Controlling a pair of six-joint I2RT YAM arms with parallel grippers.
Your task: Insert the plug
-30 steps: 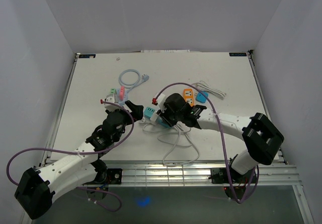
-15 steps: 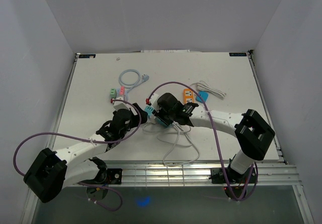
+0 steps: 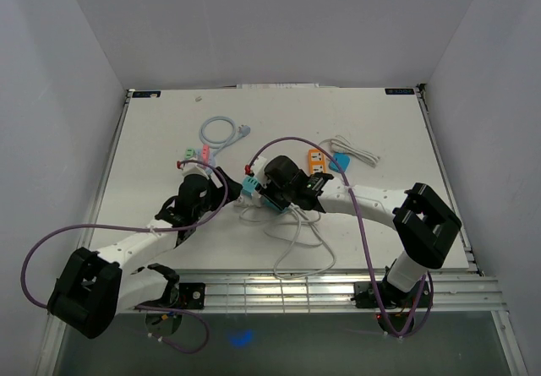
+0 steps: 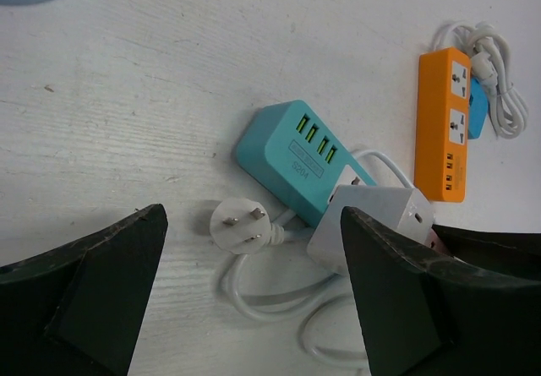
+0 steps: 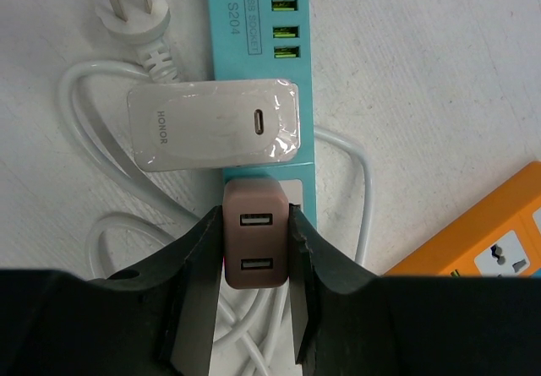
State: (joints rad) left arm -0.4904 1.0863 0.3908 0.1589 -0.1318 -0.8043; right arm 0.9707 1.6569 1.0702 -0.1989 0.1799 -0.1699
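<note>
A teal power strip lies on the white table and also shows in the top view. A white HONOR charger sits across its middle. My right gripper is shut on a brown two-port USB charger, held over the strip's white socket end; I cannot tell how deep it sits. My left gripper is open and empty, just left of the strip, with its jaws in the air short of the strip's white three-prong plug on the table.
An orange power strip lies behind the right gripper, beside a bundled white cable. Loops of white cord lie in front of the strip. A coiled blue cable and small pink and green adapters lie behind the left gripper.
The right gripper moved a little left with the brown charger, then held still over the strip. The left gripper mainly lowered toward the table.
</note>
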